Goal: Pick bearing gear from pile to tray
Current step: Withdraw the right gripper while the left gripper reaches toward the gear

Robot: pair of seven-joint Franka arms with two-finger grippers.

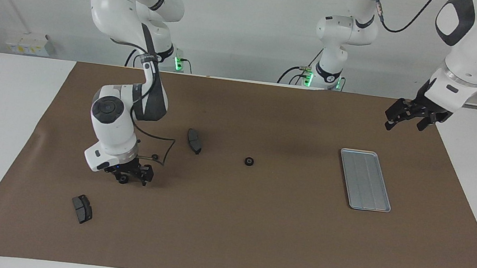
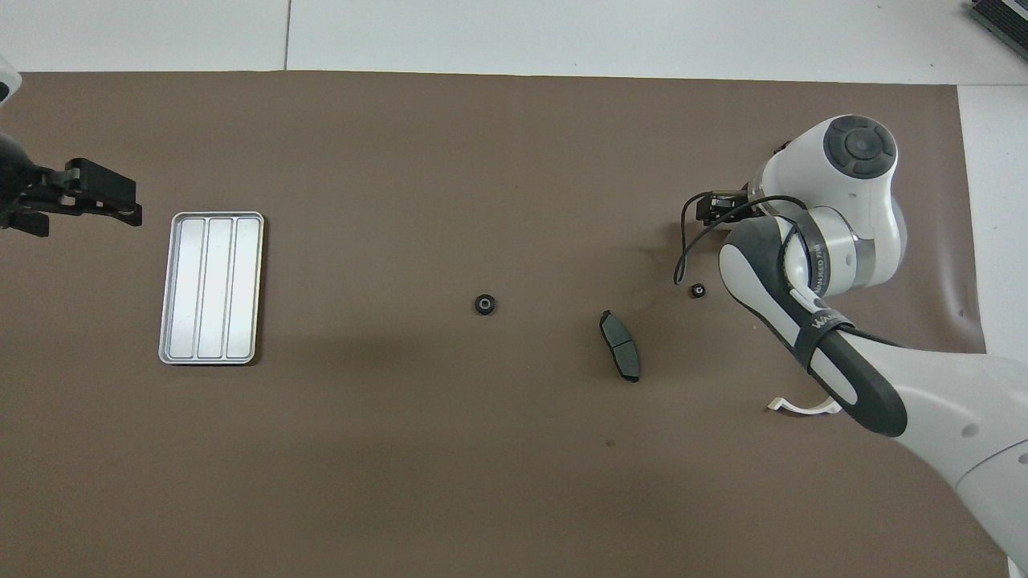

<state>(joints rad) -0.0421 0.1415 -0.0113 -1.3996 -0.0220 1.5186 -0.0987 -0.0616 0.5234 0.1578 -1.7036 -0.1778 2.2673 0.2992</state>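
rings: three small black ones, one (image 1: 249, 161) mid-mat, one (image 2: 699, 291) beside the right arm, one (image 1: 123, 178) between the right gripper (image 1: 128, 178) fingers, grip unclear. two grey pads (image 1: 194, 141) (image 1: 82, 208). bracket (image 2: 803, 406) mostly hidden. tray (image 1: 365, 180) bare; left gripper (image 1: 409, 116) waits, jaws apart.

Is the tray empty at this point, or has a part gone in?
Empty. The tray shows only bare ridged metal in both views; the black rings lie on the brown mat.
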